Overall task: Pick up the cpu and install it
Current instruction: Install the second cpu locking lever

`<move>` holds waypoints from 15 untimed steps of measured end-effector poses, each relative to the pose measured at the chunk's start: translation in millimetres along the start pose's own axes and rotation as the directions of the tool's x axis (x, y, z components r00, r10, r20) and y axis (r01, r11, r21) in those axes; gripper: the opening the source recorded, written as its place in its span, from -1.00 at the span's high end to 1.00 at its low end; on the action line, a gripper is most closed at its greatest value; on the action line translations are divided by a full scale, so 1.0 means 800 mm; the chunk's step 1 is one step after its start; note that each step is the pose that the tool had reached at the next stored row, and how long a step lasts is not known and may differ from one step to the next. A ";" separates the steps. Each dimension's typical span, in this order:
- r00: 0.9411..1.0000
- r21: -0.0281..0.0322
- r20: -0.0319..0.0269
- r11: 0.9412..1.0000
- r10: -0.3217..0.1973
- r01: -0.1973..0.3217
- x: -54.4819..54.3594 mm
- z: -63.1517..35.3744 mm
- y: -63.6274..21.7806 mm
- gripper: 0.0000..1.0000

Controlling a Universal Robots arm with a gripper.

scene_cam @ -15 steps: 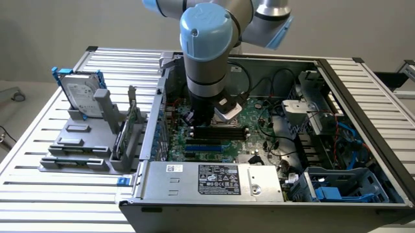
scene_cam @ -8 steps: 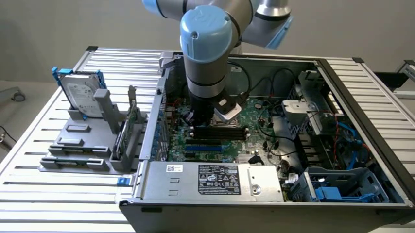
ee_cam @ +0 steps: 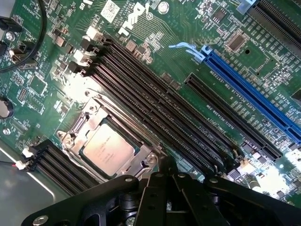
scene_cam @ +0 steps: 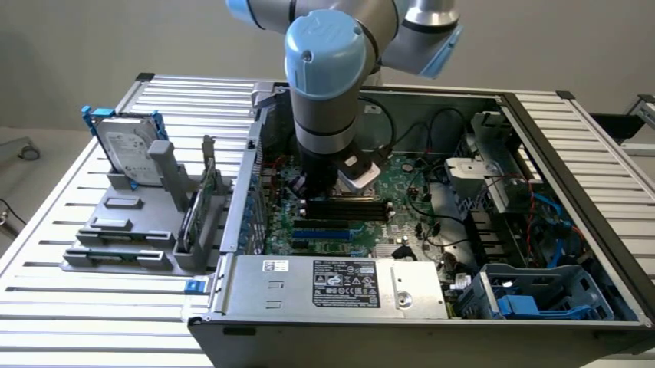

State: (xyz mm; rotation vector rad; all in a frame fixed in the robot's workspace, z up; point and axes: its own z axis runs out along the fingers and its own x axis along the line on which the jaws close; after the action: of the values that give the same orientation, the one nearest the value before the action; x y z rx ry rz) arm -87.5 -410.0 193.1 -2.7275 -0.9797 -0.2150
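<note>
In the exterior view the arm reaches into the open computer case [scene_cam: 573, 199] on a slatted metal table [scene_cam: 61, 253] by a plain wall, its gripper [scene_cam: 338, 184] low over the motherboard [scene_cam: 409, 215]. In the wrist view the closed, empty gripper [ee_cam: 164, 174] hovers just beside the cpu [ee_cam: 107, 147], which sits in its socket [ee_cam: 77, 125]; any sideways drift could, I judge, scrape the memory slots [ee_cam: 155, 103] nearby.

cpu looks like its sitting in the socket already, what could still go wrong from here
1. The cpu lies in the socket frame on the motherboard; whether it is fully seated is not clear, so a slight tilt could strain the contacts.
2. The shut pincer sits low beside the socket, close to the black memory slots; a sideways move could scrape them.
3. A black cable loops near the arm inside the case and could snag.
</note>
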 end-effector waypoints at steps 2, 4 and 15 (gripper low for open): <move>1.000 0.001 0.001 1.000 0.000 0.000 0.000 0.000 -0.001 0.79; 1.000 0.002 0.003 1.000 0.001 -0.001 0.001 -0.001 -0.002 0.79; 0.999 0.018 0.037 1.000 -0.008 0.007 0.018 -0.016 -0.023 0.79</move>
State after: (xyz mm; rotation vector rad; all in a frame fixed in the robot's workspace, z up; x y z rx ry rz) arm -89.0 -390.9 212.0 -2.7212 -0.9972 -0.1561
